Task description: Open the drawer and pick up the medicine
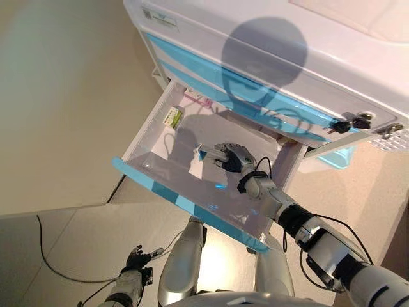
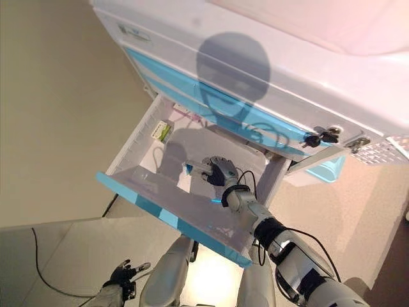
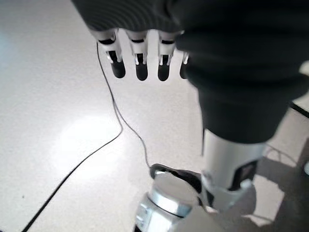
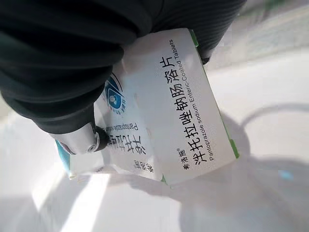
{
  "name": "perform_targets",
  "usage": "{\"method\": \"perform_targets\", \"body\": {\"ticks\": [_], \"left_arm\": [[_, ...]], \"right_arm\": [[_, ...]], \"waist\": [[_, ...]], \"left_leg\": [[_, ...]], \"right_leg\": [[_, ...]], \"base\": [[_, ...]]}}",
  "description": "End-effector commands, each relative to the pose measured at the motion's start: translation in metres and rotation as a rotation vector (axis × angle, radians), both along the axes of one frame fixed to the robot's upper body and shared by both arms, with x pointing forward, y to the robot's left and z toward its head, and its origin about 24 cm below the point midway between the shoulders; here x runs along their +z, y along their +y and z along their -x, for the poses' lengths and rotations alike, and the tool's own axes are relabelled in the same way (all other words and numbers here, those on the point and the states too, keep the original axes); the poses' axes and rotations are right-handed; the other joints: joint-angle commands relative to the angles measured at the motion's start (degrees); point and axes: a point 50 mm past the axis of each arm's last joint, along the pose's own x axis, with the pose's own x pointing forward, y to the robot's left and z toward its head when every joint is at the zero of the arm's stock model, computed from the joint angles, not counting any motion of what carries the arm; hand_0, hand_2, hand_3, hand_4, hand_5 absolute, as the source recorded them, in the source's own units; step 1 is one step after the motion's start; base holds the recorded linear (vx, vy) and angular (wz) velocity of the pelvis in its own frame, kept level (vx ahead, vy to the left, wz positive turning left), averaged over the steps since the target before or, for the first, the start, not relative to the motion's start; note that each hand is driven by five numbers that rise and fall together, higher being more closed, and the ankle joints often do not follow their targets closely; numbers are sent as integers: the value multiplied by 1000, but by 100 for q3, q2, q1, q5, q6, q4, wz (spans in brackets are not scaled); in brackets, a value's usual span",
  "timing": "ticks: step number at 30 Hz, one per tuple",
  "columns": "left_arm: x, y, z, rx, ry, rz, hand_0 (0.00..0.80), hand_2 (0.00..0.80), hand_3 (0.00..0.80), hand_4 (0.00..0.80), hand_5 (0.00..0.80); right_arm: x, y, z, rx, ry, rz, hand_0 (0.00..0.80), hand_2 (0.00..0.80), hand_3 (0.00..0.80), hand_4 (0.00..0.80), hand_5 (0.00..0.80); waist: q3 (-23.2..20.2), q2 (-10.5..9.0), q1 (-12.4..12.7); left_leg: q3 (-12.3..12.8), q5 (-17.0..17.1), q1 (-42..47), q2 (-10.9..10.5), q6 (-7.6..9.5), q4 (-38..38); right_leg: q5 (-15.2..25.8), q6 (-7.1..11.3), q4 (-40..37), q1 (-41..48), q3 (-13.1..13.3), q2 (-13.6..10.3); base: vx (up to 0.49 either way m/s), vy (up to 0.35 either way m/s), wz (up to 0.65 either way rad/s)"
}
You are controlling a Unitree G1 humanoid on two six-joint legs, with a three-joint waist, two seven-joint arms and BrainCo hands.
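Pale floor [image 1: 64, 224] down at the left, where the left hand [image 1: 135, 261] hangs low with fingers relaxed and empty. Across to the white cabinet [image 1: 268, 38]: its drawer [image 1: 185, 204] stands pulled out, and inside it the right hand [image 1: 231, 157] clamps the medicine box [image 4: 178, 111].

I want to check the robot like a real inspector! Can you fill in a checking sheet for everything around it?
Surface: pale floor.
Job's things: drawer pulled open; white medicine box in the right hand.
Clutter: a second small box at the drawer's back corner.
Hands: right hand inside the drawer, shut on the box; left hand low by the floor, open, holding nothing.
Cables: black ones on the floor at the left and along the right arm.
Surroundings: white cabinet with blue-fronted drawers.
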Motion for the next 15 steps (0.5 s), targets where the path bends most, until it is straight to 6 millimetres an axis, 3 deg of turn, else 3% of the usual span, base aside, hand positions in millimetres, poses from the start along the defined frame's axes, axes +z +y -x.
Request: {"method": "perform_targets", "body": {"ticks": [1, 7, 11, 15], "left_arm": [[-1, 17, 15, 43, 46, -26, 0, 0, 0, 0, 0], [-4, 26, 32, 78, 91, -5, 0, 0, 0, 0, 0], [-4, 32, 42, 77, 125, 4, 0, 0, 0, 0, 0], [-5, 37, 53, 79, 151, 24, 0, 0, 0, 0, 0]], "right_arm": [[27, 9, -1, 74, -38, -102, 800, 800, 800, 800, 800], [30, 8, 7, 154, 64, -172, 800, 800, 800, 800, 800], [26, 7, 17, 232, 191, -237, 800, 800, 800, 800, 800], [36, 8, 23, 327, 258, -255, 800, 800, 800, 800, 800]], "waist": [[-307, -241, -49], [-738, -342, -160], [-1047, -378, -229], [-1327, -423, -257]], "left_leg": [[315, -500, 330, -328, 287, -51], [588, -401, 1019, -122, 246, -608], [712, -415, 1409, -55, 210, -831], [890, -462, 1753, 40, 168, -944]], "right_leg": [[674, 176, -783, 401, 211, 53], [817, 209, -1414, 952, 266, 222], [848, 209, -1693, 1297, 251, 295], [879, 210, -1963, 1641, 297, 372]], "base": [[138, -45, -44], [92, -51, -43], [110, -66, -11], [113, -55, -13]]}}
